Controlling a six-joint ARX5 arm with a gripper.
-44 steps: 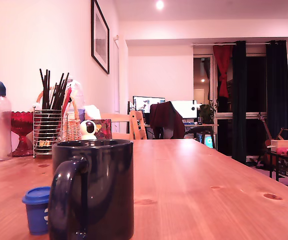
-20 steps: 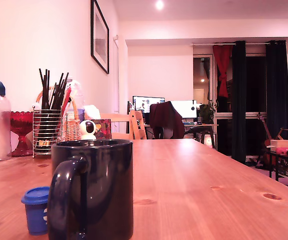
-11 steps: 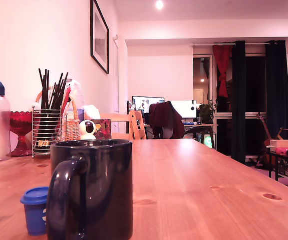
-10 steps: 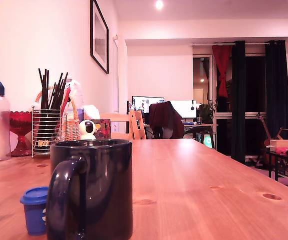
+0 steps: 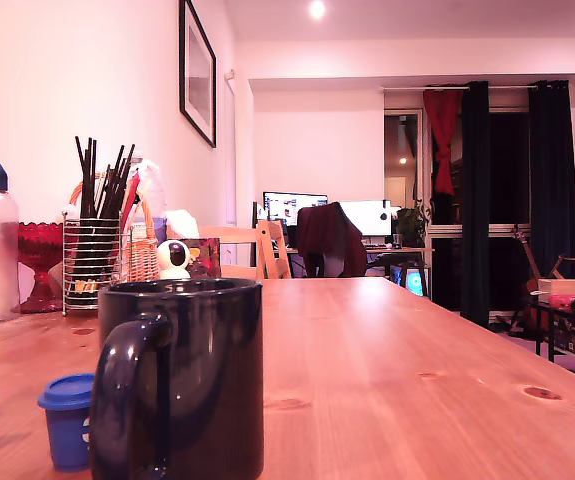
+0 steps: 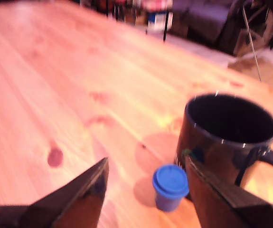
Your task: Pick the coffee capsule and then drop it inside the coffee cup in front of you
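- Since the earlier frames, a dark blurred shape has come in at the exterior view's left edge, at about 9 o'clock; I judge it part of the arm, though it is too blurred to be sure.
- Mug (image 5: 182, 375) and capsule (image 5: 67, 420) sit a touch further toward that view's left than before, which looks like a small camera shift, since the whole scene drifts with them.
- On the wrist camera the gripper (image 6: 148, 183) is wide open and holds nothing; its two dark fingers (image 6: 86, 194) frame the capsule (image 6: 170, 186) without touching it.
- The capsule stands upright on the table (image 6: 55, 85), just beside the mug (image 6: 229, 137), at about 7 o'clock from the mug's mouth in the wrist view.
- The mug looks empty, its handle turned away from the capsule's side.
- Judgement: the approach is under way and the grasp not yet made; the fingers must descend around the capsule without knocking the mug, which stands very close.
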